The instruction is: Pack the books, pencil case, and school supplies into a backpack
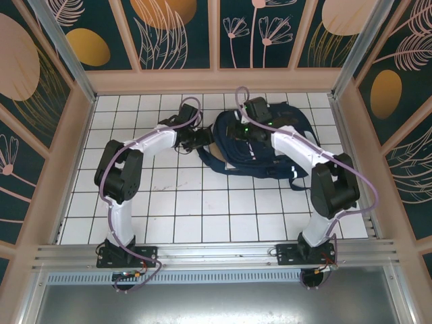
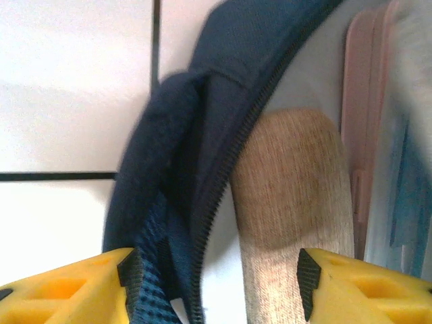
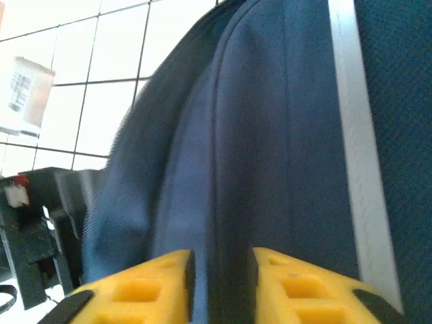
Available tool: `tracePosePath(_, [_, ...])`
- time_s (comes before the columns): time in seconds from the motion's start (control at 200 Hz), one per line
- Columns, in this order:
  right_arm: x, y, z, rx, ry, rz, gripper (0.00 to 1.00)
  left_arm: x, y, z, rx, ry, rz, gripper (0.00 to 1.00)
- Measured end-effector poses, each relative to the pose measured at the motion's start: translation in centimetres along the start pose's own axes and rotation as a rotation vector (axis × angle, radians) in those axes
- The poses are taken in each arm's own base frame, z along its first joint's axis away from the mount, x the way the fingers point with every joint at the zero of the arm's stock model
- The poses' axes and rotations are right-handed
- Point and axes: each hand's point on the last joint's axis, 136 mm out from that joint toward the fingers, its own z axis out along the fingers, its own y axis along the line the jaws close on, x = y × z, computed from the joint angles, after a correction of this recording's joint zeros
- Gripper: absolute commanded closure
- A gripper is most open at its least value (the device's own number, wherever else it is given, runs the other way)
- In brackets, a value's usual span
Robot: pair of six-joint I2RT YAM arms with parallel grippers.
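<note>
The navy backpack (image 1: 266, 154) lies on the white tiled table at the back right. My left gripper (image 1: 200, 138) is at its left edge, open. In the left wrist view the left gripper (image 2: 217, 283) straddles the backpack's zipper rim (image 2: 229, 182) and a beige woven pouch (image 2: 290, 182) inside the opening. Pink book edges (image 2: 361, 101) and a clear packet with blue print (image 2: 405, 182) stand further in. My right gripper (image 1: 241, 128) is on top of the backpack. The right wrist view has the right gripper (image 3: 219, 277) shut on a fold of the backpack's navy fabric (image 3: 270, 135), beside a white stripe (image 3: 351, 135).
Wooden walls with aluminium posts close in the table (image 1: 175, 202) on three sides. The left arm's dark wrist (image 3: 34, 229) is close to the backpack's left side. Bare tiles run along the front and left of the table.
</note>
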Motion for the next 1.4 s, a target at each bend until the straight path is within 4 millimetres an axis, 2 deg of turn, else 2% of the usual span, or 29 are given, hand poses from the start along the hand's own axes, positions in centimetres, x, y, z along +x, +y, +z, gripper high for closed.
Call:
tracePosePath(0.075, [1.5, 0.4, 0.6, 0.001, 0.035, -0.003, 0.5, -1.3, 1.0, -0.5, -0.025, -0.026, 0.003, 0.34])
tracePosePath(0.19, [2.6, 0.4, 0.8, 0.013, 0.053, 0.002, 0.49, -3.6, 3.0, -1.6, -0.068, -0.06, -0.018, 0.32])
tracePosePath(0.29, [2.8, -0.3, 0.0, 0.041, 0.034, 0.017, 0.48, -6.1, 3.3, -2.8, -0.066, -0.096, -0.019, 0.27])
tracePosePath(0.355, [3.1, -0.6, -1.3, 0.056, 0.012, 0.035, 0.47, -8.1, 2.0, -3.3, -0.023, -0.121, 0.002, 0.22])
tracePosePath(0.415, [3.5, -0.8, -2.6, 0.062, -0.011, 0.052, 0.46, -9.9, -0.2, -3.5, 0.042, -0.142, 0.035, 0.2])
tracePosePath(0.54, [4.8, -1.1, -5.1, 0.07, -0.056, 0.092, 0.46, -12.1, -4.5, -3.0, 0.176, -0.148, 0.099, 0.2])
tracePosePath(0.635, [6.2, -1.6, -6.0, 0.079, -0.063, 0.127, 0.46, -12.7, -6.7, -1.3, 0.252, -0.125, 0.143, 0.18])
tracePosePath(0.7, [7.5, -2.1, -6.2, 0.094, -0.056, 0.149, 0.46, -12.3, -7.4, 0.5, 0.28, -0.096, 0.165, 0.17])
tracePosePath(0.775, [8.9, -2.8, -6.2, 0.116, -0.044, 0.172, 0.46, -11.1, -8.0, 2.6, 0.302, -0.051, 0.185, 0.16])
tracePosePath(0.856, [10.5, -3.6, -6.3, 0.134, -0.032, 0.202, 0.46, -9.0, -8.5, 5.0, 0.317, 0.009, 0.214, 0.16])
tracePosePath(0.921, [11.7, -4.3, -6.5, 0.146, -0.026, 0.231, 0.46, -7.1, -8.9, 6.7, 0.318, 0.054, 0.235, 0.21])
tracePosePath(0.971, [12.5, -4.8, -6.6, 0.157, -0.021, 0.25, 0.45, -6.1, -9.1, 7.6, 0.316, 0.07, 0.255, 0.32])
tracePosePath(1.001, [12.9, -5.2, -6.6, 0.167, -0.019, 0.262, 0.46, -5.8, -9.2, 7.9, 0.318, 0.073, 0.264, 0.42])
tracePosePath(1.076, [13.7, -6.1, -6.3, 0.192, -0.011, 0.274, 0.46, -5.8, -9.6, 7.8, 0.335, 0.072, 0.276, 0.81])
tracePosePath(1.136, [14.1, -6.5, -6.1, 0.207, -0.004, 0.279, 0.46, -6.0, -9.6, 7.6, 0.343, 0.06, 0.279, 1.0])
tracePosePath(1.261, [14.6, -7.6, -5.0, 0.251, 0.022, 0.282, 0.47, -5.7, -9.0, 6.5, 0.339, 0.023, 0.287, 1.0])
tracePosePath(1.401, [15.6, -8.9, -3.9, 0.309, 0.085, 0.259, 0.48, -4.0, -6.3, 4.1, 0.299, -0.03, 0.256, 1.0])
